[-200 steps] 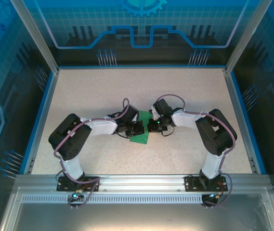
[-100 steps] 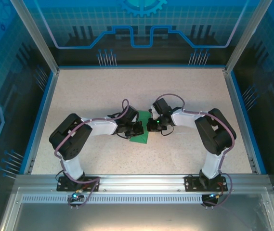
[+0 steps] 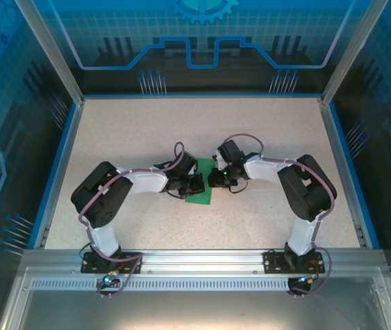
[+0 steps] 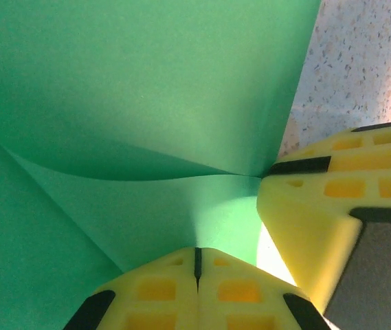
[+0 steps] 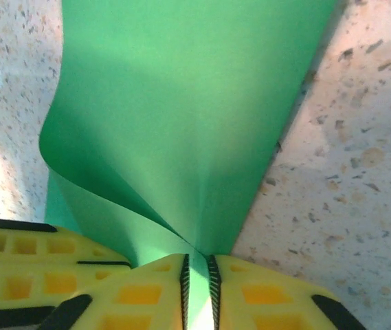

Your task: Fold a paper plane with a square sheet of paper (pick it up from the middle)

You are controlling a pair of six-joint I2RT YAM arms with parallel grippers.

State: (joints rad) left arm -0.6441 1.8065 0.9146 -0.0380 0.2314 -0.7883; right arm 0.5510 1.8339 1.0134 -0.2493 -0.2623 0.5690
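Right gripper (image 5: 198, 273) has edged a touch farther up the table (image 3: 119, 130) since a second ago. I see its jaws a slit apart, the paper (image 5: 181, 124) curling up between them. Left gripper (image 4: 196, 269), just beside it, is clamped on the same paper.

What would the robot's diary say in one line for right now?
stage: folding green paper | left gripper: shut, tips against green paper | right gripper: slightly open, green paper in the gap
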